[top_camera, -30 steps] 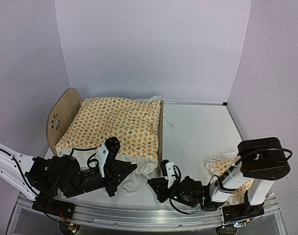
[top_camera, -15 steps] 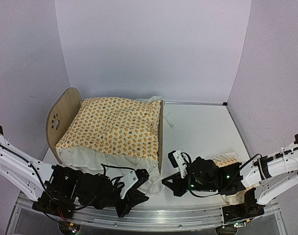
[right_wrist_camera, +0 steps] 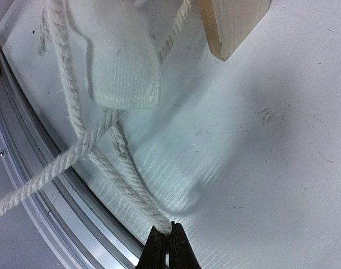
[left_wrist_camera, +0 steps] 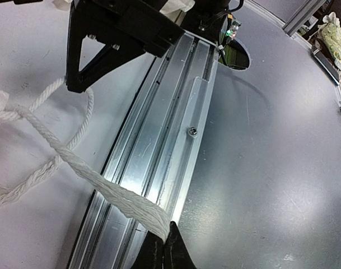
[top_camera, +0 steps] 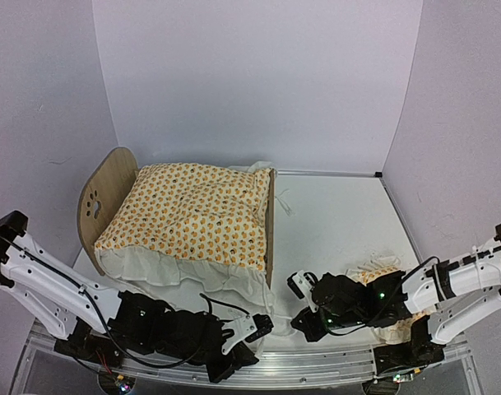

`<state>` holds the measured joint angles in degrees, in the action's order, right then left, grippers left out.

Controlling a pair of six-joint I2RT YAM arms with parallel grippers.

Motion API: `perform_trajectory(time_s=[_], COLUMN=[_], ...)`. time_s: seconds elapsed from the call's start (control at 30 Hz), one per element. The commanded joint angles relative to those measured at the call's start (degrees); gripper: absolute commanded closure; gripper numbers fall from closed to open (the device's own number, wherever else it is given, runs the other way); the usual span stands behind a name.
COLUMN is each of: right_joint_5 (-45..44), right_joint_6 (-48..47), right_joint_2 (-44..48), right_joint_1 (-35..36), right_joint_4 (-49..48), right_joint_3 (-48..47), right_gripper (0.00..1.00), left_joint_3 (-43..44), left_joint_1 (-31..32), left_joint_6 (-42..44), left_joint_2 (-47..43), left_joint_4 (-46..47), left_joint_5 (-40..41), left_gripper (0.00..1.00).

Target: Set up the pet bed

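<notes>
The pet bed (top_camera: 104,194) is a light-wood frame at the back left, with a paw cutout in its rounded end board. An orange-patterned quilt (top_camera: 192,212) with a white ruffle (top_camera: 192,278) covers it. My left gripper (top_camera: 250,354) lies low over the near rail, shut (left_wrist_camera: 166,234) on a white cord (left_wrist_camera: 86,168) that runs back to the ruffle. My right gripper (top_camera: 302,323) rests on the table by the bed's foot, shut (right_wrist_camera: 169,228) on a second white cord (right_wrist_camera: 117,168). That cord leads to the white fabric (right_wrist_camera: 122,67) beside a wooden bed leg (right_wrist_camera: 232,25).
A small ruffled pillow (top_camera: 383,273) lies at the right, partly under my right arm. The aluminium rail (left_wrist_camera: 176,129) runs along the table's near edge under my left gripper. White walls close in the back and both sides.
My left gripper moved from the quilt's front edge down to the near rail, drawing its cord out. My right gripper shifted rightward and closed on its cord. The ruffle still hangs about where it did.
</notes>
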<state>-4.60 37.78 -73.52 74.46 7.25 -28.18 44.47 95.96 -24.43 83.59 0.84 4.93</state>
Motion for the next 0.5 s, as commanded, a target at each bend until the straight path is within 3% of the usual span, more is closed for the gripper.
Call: perform_trajectory(time_s=[0.0,0.07,0.1,0.3,0.4,0.47], right_joint_5=[-5.4,-5.3,-4.7,-5.1,-4.4,-4.1], right_joint_6=[2.7,1.2,0.1,-2.3,-2.8,-2.9], right_joint_2=[2.6,3.5,3.7,3.4,4.1,4.7], right_joint_1=[-0.5,-0.5,-0.6,-1.2,-1.4,-1.4], right_joint_4=[5.9,4.7,3.0,-1.0,-2.1,-2.9], right_joint_3=[-2.7,-2.6,-2.4,-1.9,-1.8,-1.8], right_gripper=[1.0,1.0,1.0,1.0,1.0,1.0], left_joint_3=[2.2,1.8,1.5,-5.6,-6.2,-4.5], left_joint_1=[0.0,-0.2,-0.4,-8.9,-13.9,-16.8], left_joint_6=[1.7,1.4,1.0,-5.9,-11.1,-13.7], left_joint_2=[1.1,0.9,0.1,-13.5,-15.7,-13.1], left_joint_4=[1.0,0.8,0.4,0.9,1.5,1.8], left_joint_5=[0.2,0.1,0.5,3.1,6.1,5.1], left_gripper=[1.0,1.0,0.95,0.36,0.3,0.32])
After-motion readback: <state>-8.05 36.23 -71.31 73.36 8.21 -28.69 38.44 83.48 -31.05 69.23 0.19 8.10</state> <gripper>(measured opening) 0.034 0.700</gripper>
